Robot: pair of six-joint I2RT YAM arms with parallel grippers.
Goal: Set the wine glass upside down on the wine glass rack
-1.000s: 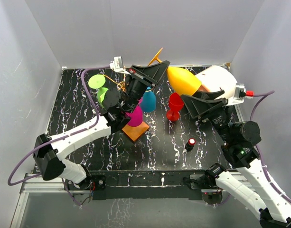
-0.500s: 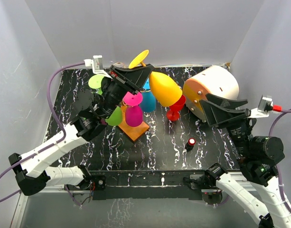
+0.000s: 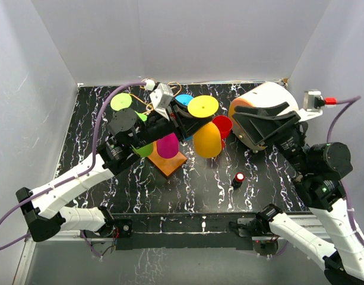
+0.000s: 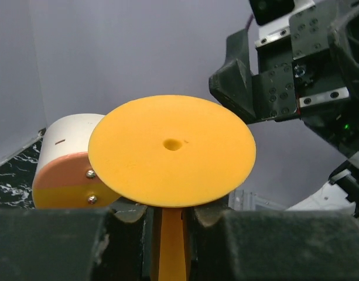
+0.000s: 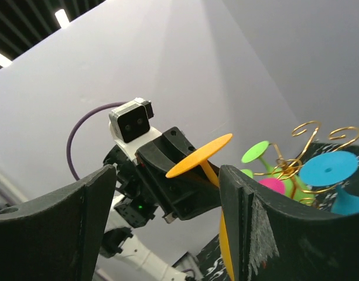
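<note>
Between the jaws of the left gripper [image 4: 172, 219], which is clenching on the stem, the yellow wine glass [image 3: 206, 139] is hanging upside down, foot up and bowl down. It is staying just beside the wine glass rack [image 3: 171, 165], on its right side in the top view. The right gripper [image 3: 257, 120] is standing wide apart and is grasping nothing, near the white and orange drum [image 3: 271, 98].
</note>
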